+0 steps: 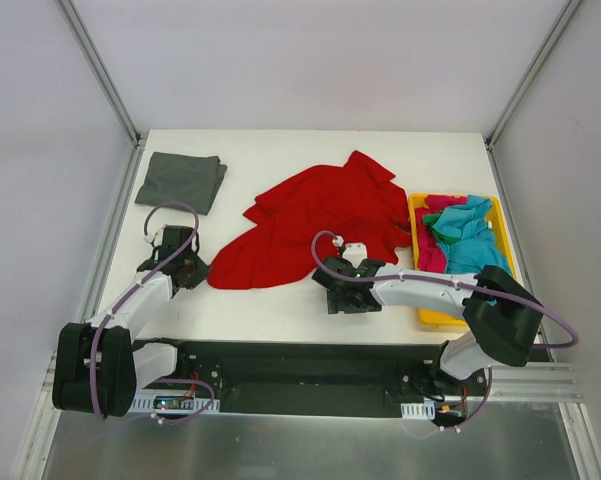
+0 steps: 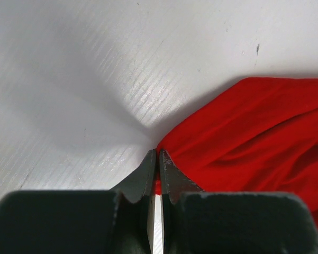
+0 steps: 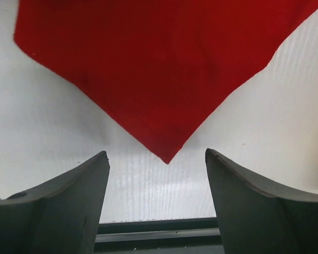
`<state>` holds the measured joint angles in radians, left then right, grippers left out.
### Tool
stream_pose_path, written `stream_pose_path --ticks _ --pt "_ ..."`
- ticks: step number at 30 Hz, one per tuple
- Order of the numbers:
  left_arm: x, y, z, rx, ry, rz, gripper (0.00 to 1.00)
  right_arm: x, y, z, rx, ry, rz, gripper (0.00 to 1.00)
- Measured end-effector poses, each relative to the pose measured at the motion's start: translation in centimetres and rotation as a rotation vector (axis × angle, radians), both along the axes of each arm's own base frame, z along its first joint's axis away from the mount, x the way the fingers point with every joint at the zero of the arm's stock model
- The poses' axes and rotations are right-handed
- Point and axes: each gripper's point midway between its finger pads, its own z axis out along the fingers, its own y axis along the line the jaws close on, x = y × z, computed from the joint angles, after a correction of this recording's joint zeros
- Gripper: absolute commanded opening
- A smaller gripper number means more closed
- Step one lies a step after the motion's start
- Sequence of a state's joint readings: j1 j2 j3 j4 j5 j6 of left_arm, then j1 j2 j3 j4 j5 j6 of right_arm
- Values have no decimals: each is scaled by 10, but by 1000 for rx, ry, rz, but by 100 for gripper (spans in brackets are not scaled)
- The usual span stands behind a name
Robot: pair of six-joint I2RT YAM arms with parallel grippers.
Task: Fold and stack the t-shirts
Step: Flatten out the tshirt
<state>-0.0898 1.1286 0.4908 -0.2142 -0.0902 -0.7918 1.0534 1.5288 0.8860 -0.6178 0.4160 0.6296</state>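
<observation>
A bright red t-shirt (image 1: 310, 225) lies spread and rumpled across the middle of the table. My left gripper (image 1: 193, 268) is at its near-left corner, and in the left wrist view the jaws (image 2: 157, 152) are shut with a sliver of the red cloth (image 2: 254, 137) pinched between them. My right gripper (image 1: 342, 275) stands open at the shirt's near edge. In the right wrist view a pointed corner of the red cloth (image 3: 159, 63) lies flat just ahead of its fingertips (image 3: 156, 152), not between them. A dark grey t-shirt (image 1: 183, 180) lies folded at the far left.
A yellow tray (image 1: 435, 320) stands at the right edge and holds crumpled turquoise (image 1: 470, 235), pinkish-red (image 1: 430, 252) and green (image 1: 432, 215) t-shirts. The table's near edge and a black rail (image 3: 159, 233) lie right behind the right gripper.
</observation>
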Motion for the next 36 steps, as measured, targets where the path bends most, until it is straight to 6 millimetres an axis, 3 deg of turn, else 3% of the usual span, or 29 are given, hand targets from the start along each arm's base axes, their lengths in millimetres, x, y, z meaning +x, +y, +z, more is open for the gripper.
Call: stream_pose_path --ticks 8,18,27,30,36 --pt "0 0 -1 0 4 0 0 3 2 -13 22 37 -21 68" --pt "-1 0 -3 2 14 0 0 10 7 -16 65 30 -59 57" --pt "-1 0 -3 2 14 0 0 19 -1 -17 95 9 -103 50" --pt "-1 0 -3 2 15 0 0 22 -4 -17 95 1 -113 38" --pt "-2 1 -5 8 18 4 0 28 -8 -17 95 -27 -123 5"
